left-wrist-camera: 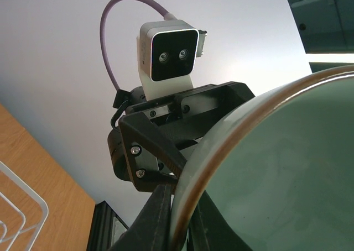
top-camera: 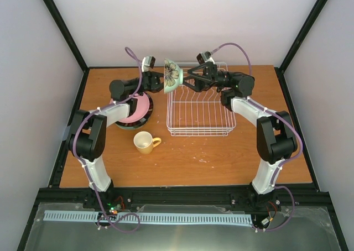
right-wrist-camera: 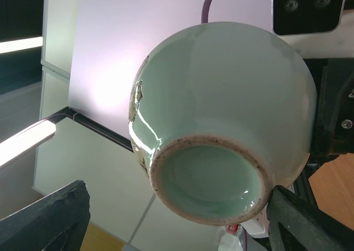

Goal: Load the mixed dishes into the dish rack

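— Plates under the left forearm: how many?
— Cannot tell. A pink one and a dark rim beneath it show; the arm covers the rest.
— And the mint green bowl?
— In the air near the dish rack's far left corner, tipped on its side. The left gripper reaches in level, clamped on its rim. The right gripper faces it, fingers wide apart either side of the foot.

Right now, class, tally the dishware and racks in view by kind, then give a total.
mug: 1
bowl: 1
plates showing: 2, the pink plate and the dark-rimmed plate under it; others may be hidden
dish rack: 1
total: 5
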`<state>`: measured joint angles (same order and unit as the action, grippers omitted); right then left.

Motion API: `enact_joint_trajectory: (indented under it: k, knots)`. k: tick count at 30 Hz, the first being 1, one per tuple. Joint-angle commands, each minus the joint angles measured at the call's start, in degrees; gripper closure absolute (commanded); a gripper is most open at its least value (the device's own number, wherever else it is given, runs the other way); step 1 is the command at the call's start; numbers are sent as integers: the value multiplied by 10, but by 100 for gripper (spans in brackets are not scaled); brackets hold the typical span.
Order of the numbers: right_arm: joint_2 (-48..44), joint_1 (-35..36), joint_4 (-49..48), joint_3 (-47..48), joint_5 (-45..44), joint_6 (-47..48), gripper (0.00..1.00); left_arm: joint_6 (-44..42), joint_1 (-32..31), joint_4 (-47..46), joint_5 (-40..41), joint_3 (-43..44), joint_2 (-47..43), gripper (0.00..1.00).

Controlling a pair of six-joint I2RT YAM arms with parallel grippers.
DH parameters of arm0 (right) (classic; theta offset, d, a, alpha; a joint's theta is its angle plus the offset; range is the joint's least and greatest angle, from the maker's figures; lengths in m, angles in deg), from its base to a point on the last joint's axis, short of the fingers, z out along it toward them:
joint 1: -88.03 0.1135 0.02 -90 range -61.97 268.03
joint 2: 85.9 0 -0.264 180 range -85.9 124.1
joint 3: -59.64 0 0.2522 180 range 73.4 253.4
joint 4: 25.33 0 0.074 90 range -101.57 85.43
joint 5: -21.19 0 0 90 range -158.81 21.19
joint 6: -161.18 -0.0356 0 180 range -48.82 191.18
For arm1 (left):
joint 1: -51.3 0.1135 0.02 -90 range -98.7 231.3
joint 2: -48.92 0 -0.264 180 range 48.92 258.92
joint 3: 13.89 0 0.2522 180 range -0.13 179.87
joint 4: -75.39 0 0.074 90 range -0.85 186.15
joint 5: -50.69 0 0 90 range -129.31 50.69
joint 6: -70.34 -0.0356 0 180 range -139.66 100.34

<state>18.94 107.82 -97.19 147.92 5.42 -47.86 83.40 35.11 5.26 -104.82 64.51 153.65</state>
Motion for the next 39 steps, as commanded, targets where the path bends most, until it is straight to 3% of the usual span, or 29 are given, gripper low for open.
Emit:
enact_joint_trajectory:
  k: [1,15,30,39]
  knots:
    - [-12,9,-46,10,15,-12,15,-59,-5,64,12,33,-20,99]
    - [0,20,-17,19,18,13,21,-156,-19,213,5,36,-49,99]
    - [7,-7,25,20,39,58,22,-130,-27,140,-57,8,-81,99]
    - [7,-12,22,32,37,44,25,-163,-27,192,-61,20,-74,99]
